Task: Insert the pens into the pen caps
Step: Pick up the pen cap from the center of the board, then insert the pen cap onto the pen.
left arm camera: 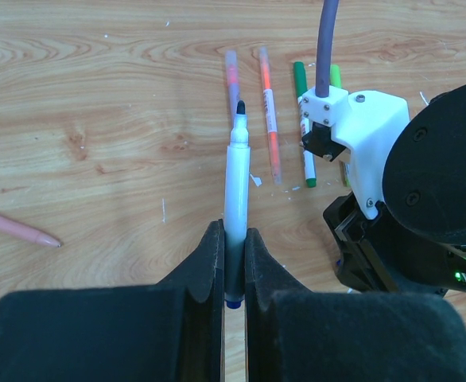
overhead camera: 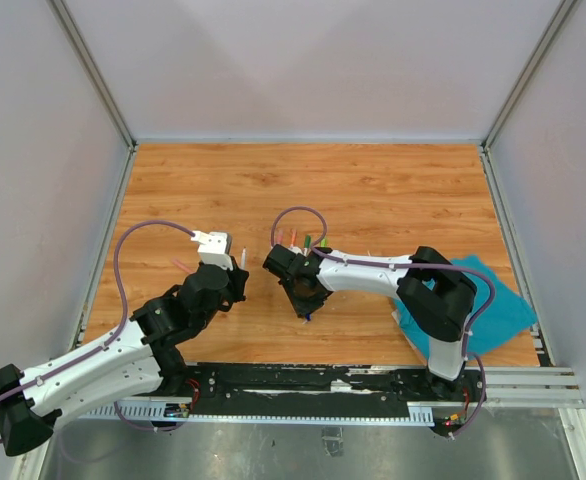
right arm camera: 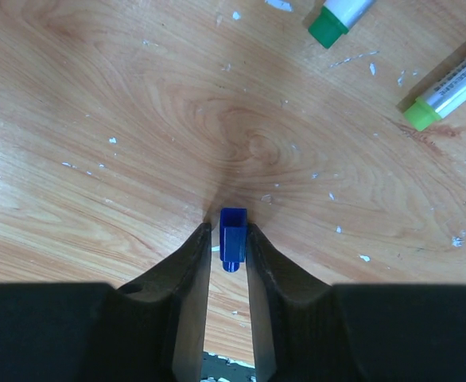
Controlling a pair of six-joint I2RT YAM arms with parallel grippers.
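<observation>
Left end effector (left arm camera: 233,235): clamped shut on the dark blue pen (left arm camera: 237,183). The grip sits low, near the tail end, and the bare dark tip points away from the wrist, above the desk (overhead camera: 373,190).

Right end effector (right arm camera: 229,228): fingers stand either side of the dark blue cap (right arm camera: 233,239), which is down at the desk surface. One finger looks to be touching it, and a thin sliver shows on the other side. I cannot tell whether it is clamped yet.

Risks, as I judge them:
- If the pinch lands off-centre, the small cap may squirt out or twist. It sits right at the fingertips, so there is little pad to catch it.
- I cannot tell which end of the cap is open. If it is picked up the wrong way round, the tip meets a closed face.
- The pen is held far from its tip. Any side load at insertion could pivot the barrel in the grip, so the tip skids off the cap rim.
- The two wrists are already near each other in the top view. Bringing pen and cap together leaves little room, so housings may knock.
- The purple pen (left arm camera: 232,76), orange pen (left arm camera: 269,119) and green pen (left arm camera: 303,119) lie just beside the right wrist. A low sweep would scatter them.
</observation>
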